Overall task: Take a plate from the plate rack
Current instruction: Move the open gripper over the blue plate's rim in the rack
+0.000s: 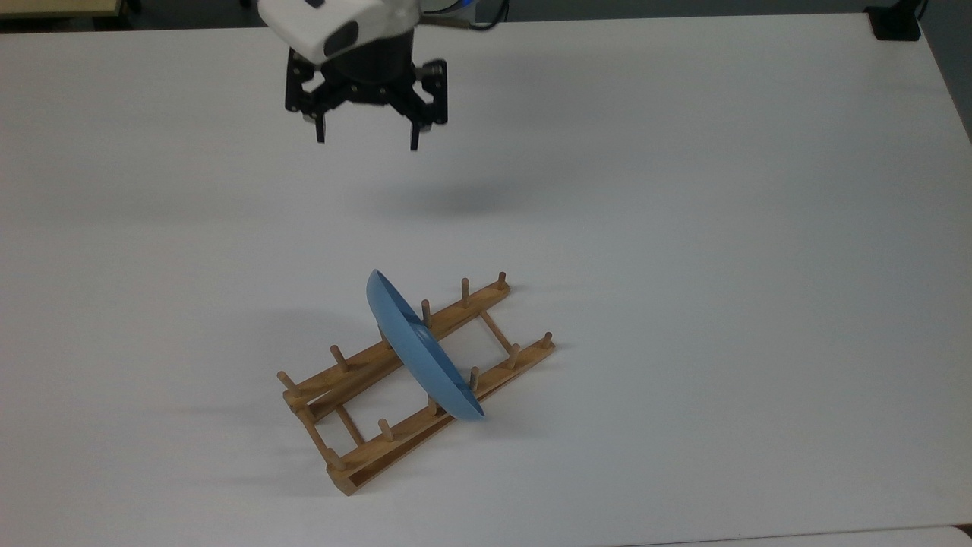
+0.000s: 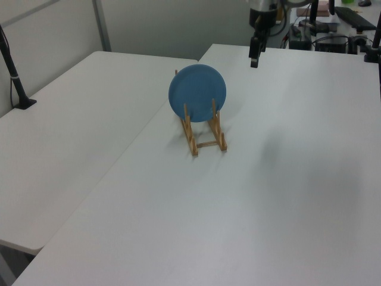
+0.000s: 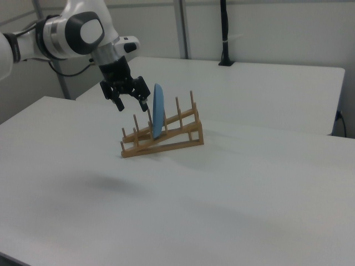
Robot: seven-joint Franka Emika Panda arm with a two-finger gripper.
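In the top view, the tool (image 1: 367, 142) hangs above the white worktop (image 1: 683, 228) near the top view's upper left, its two dark fingers spread wide apart and holding nothing, with a soft shadow on the surface below it. Well apart from it, lower in the top view, the light-brown plate rack (image 1: 357, 444) lies at a slant, two long rails with upright pegs joined by thin crossbars. The light-blue plate (image 1: 421, 357) stands on edge across both rails about midway along the rack, between pegs, leaning a little. In the left view, the plate (image 2: 197, 92) shows its round face, upright in the plate rack (image 2: 205, 138) near the seam where two white worktops (image 2: 286, 196) meet; the tool (image 2: 255, 56) hovers above and toward the left view's right of the plate, clear of it. In the right view, the white arm (image 3: 77, 33) reaches in from the right view's left, and the tool (image 3: 131, 103), fingers parted and empty, sits just beside the plate (image 3: 158, 111) on the right view's left, above the low end of the plate rack (image 3: 166, 141); it is not touching the plate. The plate is seen edge-on here, upright between the pegs.
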